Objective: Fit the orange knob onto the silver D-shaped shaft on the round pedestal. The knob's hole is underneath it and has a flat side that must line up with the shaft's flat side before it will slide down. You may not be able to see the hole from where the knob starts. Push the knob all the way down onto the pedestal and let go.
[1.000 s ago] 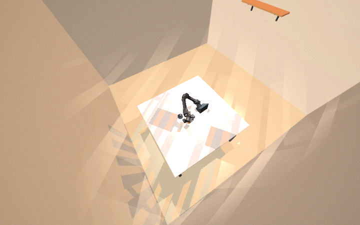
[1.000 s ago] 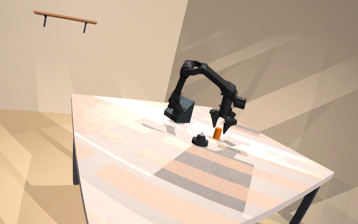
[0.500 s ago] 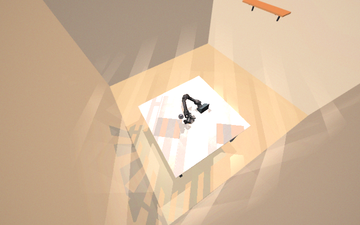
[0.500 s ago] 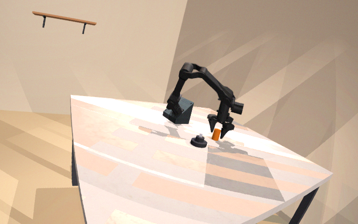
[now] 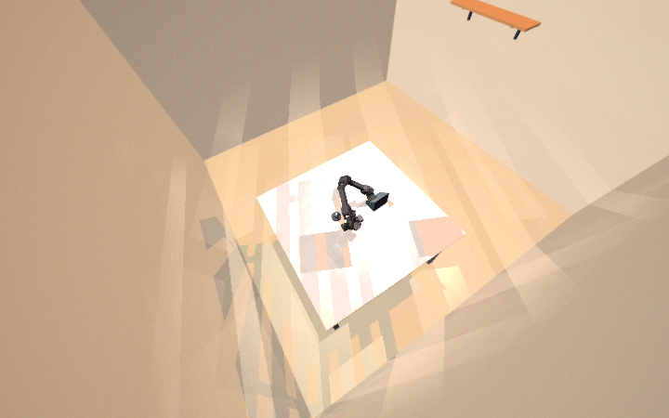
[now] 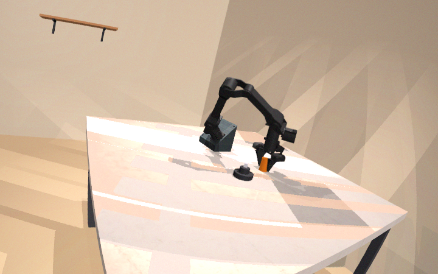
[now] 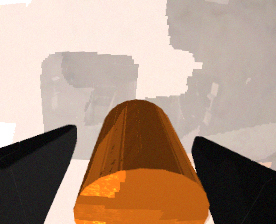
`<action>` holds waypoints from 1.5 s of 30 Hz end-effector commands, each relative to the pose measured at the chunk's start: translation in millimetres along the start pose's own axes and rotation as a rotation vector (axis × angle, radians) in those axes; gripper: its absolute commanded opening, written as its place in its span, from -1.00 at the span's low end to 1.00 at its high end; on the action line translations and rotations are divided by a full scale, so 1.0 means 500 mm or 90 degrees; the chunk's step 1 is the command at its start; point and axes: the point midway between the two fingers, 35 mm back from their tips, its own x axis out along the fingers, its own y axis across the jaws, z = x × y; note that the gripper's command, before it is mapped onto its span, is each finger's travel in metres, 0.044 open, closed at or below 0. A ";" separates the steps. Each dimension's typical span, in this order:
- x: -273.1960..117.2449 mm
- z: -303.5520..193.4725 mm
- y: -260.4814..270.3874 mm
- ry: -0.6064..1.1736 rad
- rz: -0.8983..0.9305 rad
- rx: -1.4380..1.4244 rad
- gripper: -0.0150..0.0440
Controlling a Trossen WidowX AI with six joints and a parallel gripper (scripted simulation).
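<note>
Knob (image 6: 263, 164) (image 7: 140, 195) upright on the table (image 5: 394, 239) (image 6: 166, 235), between the fingers of the released pincer (image 5: 351, 224) (image 6: 264, 170) (image 7: 136, 139); gripping, alignment and seating on the bare shaft (image 6: 246, 165) remain.

Beige walls (image 5: 534, 93) (image 6: 128, 67) meet a tan plank floor (image 5: 508, 207) (image 6: 26, 177). High on one hangs an orange shelf (image 5: 498, 15) (image 6: 77, 22) on dark brackets. Pale light bands and grey shadows cross the dark-legged surface (image 5: 378, 249) (image 6: 179, 204) (image 7: 154, 50).
</note>
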 end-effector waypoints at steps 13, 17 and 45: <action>-0.008 0.001 -0.003 0.002 -0.002 -0.004 -0.38; -0.031 0.004 -0.007 0.000 -0.003 -0.004 -0.49; -0.206 0.015 -0.021 -0.003 -0.002 -0.005 -0.49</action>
